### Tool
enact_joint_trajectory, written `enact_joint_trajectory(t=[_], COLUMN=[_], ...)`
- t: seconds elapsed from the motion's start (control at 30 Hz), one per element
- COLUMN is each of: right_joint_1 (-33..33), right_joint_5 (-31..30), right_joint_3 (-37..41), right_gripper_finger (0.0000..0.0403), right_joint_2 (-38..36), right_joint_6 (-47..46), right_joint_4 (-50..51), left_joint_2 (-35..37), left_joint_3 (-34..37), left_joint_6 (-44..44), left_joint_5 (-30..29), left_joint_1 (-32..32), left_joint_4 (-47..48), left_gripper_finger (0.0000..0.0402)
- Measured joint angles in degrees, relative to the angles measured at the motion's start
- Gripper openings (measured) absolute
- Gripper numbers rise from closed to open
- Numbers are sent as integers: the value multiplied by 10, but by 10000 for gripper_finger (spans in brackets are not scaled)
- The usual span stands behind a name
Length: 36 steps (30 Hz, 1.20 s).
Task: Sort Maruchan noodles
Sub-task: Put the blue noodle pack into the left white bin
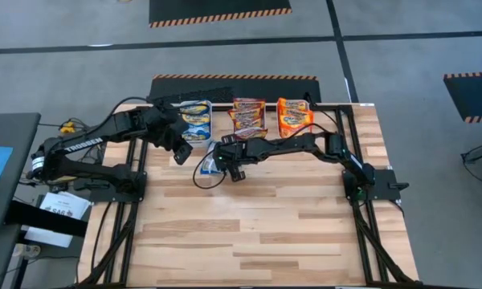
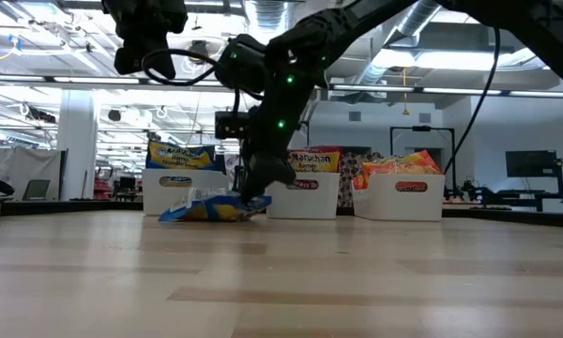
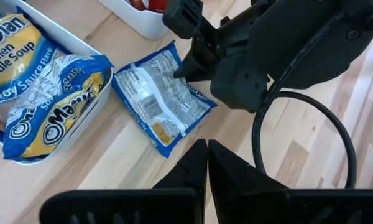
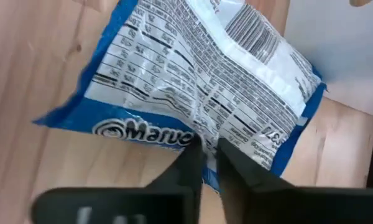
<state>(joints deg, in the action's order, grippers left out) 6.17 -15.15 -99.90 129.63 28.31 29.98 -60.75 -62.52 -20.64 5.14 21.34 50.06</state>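
Observation:
A blue Maruchan noodles packet (image 1: 209, 166) lies back side up on the table in front of the bins (image 4: 193, 74). My right gripper (image 4: 209, 152) reaches in from the right and is closing on the packet's edge (image 2: 255, 192). My left gripper (image 3: 207, 152) hangs shut above the table, left of and above the packet (image 3: 161, 102), touching nothing. Three white bins stand along the far edge. They hold blue packets (image 1: 195, 119), maroon packets (image 1: 248, 116) and orange packets (image 1: 293, 116). My right gripper is about to pinch the blue packet's printed long edge (image 4: 196, 135) between its two fingertips. The fingers come slanting down from the table's right side. The packet stays flat on the wood (image 2: 211, 208), its crinkled film bunched slightly at the fingers.
The blue packets' bin (image 3: 81, 43) stands just beyond the lying packet, its near wall (image 4: 348, 56) close to the packet's end. A black cable (image 1: 199, 178) loops beside the right gripper. The near half of the wooden table (image 1: 257, 233) is bare wood.

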Motion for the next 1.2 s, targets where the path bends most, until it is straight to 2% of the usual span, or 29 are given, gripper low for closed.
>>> enact_joint_trajectory(t=[0.17, 0.33, 0.43, 0.63, 0.87, 1.0, 1.2], right_joint_1=[0, -2, -1, 0, 2, 8, 16], right_joint_5=[14, 17, 22, 71, 111, 114, 121], right_joint_3=[-1, 0, -15, -105, -213, -255, -280], right_gripper_finger=[9, 6, 5, 5, 5, 5, 5], right_joint_2=[-2, -11, -19, -21, -22, -23, -23], right_joint_6=[0, 0, -15, -66, -136, -171, -212], right_joint_4=[11, 36, 84, 220, 319, 340, 336], left_joint_2=[0, 0, 0, 0, 3, 21, 63], left_joint_3=[0, 0, 0, 0, 0, 0, 0], left_joint_6=[8, 17, 20, 30, 48, 65, 86], left_joint_5=[0, 0, 0, 0, -8, -50, -56], left_joint_1=[0, 0, 0, 0, 0, 1, 12], left_joint_4=[0, 0, 0, 1, 3, 3, 3], left_gripper_finger=[0, 0, 0, 0, 0, 0, 0])
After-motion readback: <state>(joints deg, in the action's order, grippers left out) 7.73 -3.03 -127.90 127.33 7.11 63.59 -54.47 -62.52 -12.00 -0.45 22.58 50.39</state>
